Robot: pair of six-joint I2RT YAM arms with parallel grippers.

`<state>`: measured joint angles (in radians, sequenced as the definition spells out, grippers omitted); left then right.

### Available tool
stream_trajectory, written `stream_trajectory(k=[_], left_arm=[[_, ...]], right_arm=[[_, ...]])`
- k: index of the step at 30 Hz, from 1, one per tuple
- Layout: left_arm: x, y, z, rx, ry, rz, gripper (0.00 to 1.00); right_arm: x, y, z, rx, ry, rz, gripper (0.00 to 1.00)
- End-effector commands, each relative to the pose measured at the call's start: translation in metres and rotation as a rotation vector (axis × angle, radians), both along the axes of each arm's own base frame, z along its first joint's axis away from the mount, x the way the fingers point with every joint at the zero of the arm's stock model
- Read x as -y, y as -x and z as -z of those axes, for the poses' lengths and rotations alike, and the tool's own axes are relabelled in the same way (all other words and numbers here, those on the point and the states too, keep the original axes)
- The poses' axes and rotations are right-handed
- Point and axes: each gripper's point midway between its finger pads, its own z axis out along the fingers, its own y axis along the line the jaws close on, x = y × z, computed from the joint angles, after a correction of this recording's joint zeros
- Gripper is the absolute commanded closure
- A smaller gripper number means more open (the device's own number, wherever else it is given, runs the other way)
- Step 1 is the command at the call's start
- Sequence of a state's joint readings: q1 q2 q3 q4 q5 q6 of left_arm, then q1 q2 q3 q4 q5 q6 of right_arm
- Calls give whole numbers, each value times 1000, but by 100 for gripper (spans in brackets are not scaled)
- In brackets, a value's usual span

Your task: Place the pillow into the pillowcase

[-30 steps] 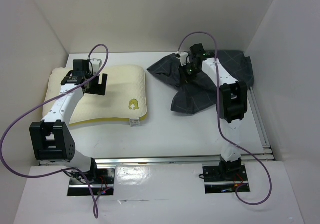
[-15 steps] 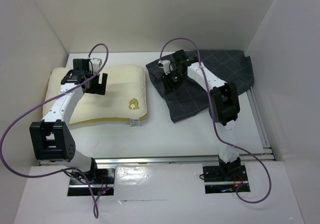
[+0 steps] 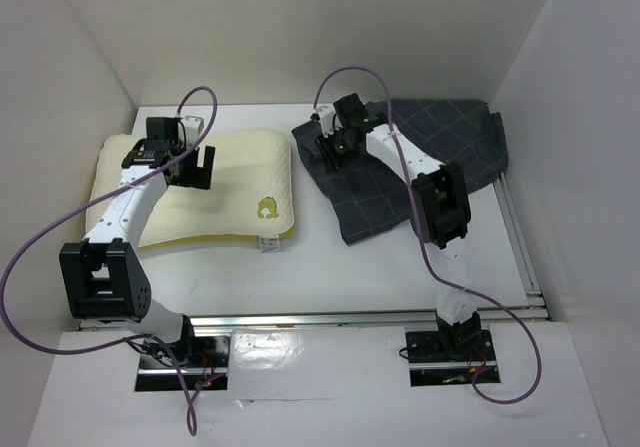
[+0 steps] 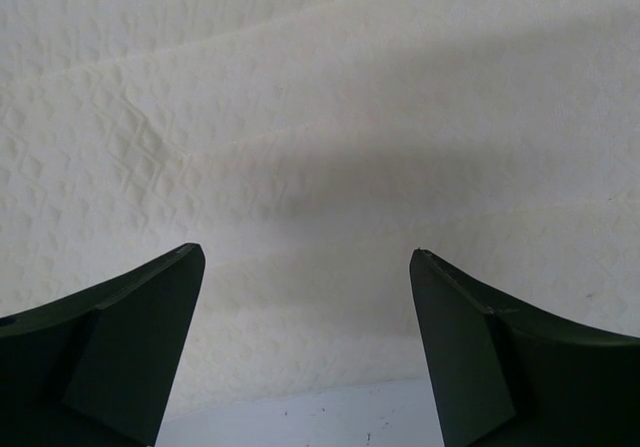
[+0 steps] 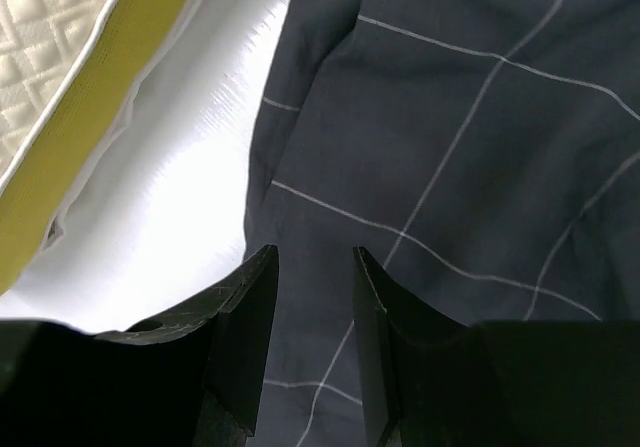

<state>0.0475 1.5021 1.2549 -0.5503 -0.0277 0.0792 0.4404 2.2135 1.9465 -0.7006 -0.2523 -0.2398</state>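
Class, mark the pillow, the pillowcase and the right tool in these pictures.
pillow [image 3: 240, 179]: top external view, on its quilted cream top face.
pillowcase [image 3: 462, 133]: top external view, on its flat grid-lined cloth.
right tool [image 5: 312, 257]: right wrist view, midway between its fingertips.

Right pincer [image 5: 314, 253] narrowly parted above pillowcase [image 5: 450, 117]; pillow [image 5: 60, 97] upper-left.

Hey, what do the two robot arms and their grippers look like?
The left arm and right arm have white links with black joint housings. A thin purple cable loops along each one. The left gripper and right gripper have dark, flat, wedge-shaped jaws that taper toward the tips.
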Motion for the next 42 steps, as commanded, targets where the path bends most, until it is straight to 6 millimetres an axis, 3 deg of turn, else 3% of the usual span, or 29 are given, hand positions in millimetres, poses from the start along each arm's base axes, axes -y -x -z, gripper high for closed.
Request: stream_trajectory(k=[1,5,15,17,22,29,33,40,42], left_arm=[[0,-10,-13,43,-18,14,2],[0,-8,-9,33,-18,14,2],[-1,-9,-2,14,-24,22,2],[-1,-13,-8,34,-25,22,2],[-1,-13,-4,25,-30,29,2],[-3,-15,-5,33,-38,23,2],[-3,-13,-2,24,-43,30,2],[-3,-14,5,5,-42,30,2],[-3,-16,2,15,-37,23,2]], right_arm=[[-22,-4,-11,23,-57,-40,57],[-26,-3,-7,48,-37,-37,57],[-30,-41,-28,200,-71,62,60],[-31,-43,-19,190,-65,62,60],[-38,-60,-18,221,-86,86,60],[-53,-68,-8,229,-98,89,59],[-61,-70,-13,244,-115,87,56],[-61,-75,-11,255,-118,118,55],[-59,-78,-1,252,-102,128,55]])
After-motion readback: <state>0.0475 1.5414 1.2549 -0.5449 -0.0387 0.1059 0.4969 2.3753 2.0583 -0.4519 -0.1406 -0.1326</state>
